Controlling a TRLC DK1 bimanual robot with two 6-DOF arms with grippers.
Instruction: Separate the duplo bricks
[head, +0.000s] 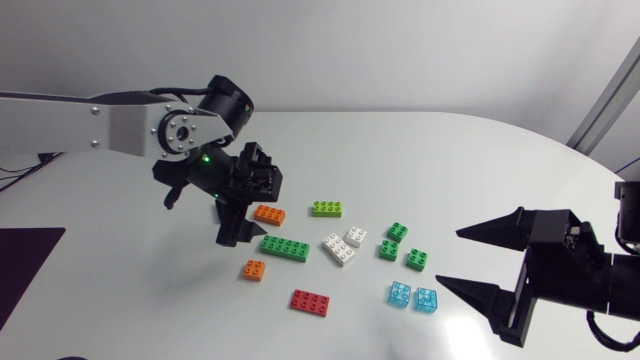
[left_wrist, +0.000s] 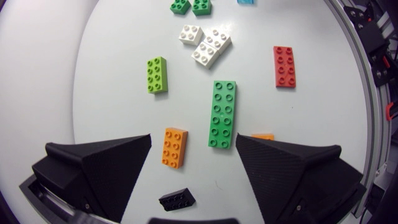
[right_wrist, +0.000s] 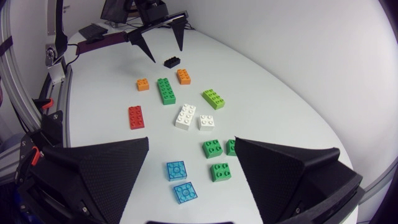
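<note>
A white table (head: 430, 150) carries bricks lying flat around its middle. The left gripper (left_wrist: 193, 137) hangs with its jaws apart above an orange brick (left_wrist: 173, 147), with a long green brick (left_wrist: 223, 113) just beside it and a black brick (left_wrist: 176, 199) nearer its base. A red brick (left_wrist: 284, 66), white bricks (left_wrist: 205, 46) and blue bricks (right_wrist: 180, 180) lie farther on. The right gripper (head: 450, 258), jaws apart, is near the table's right edge.
</note>
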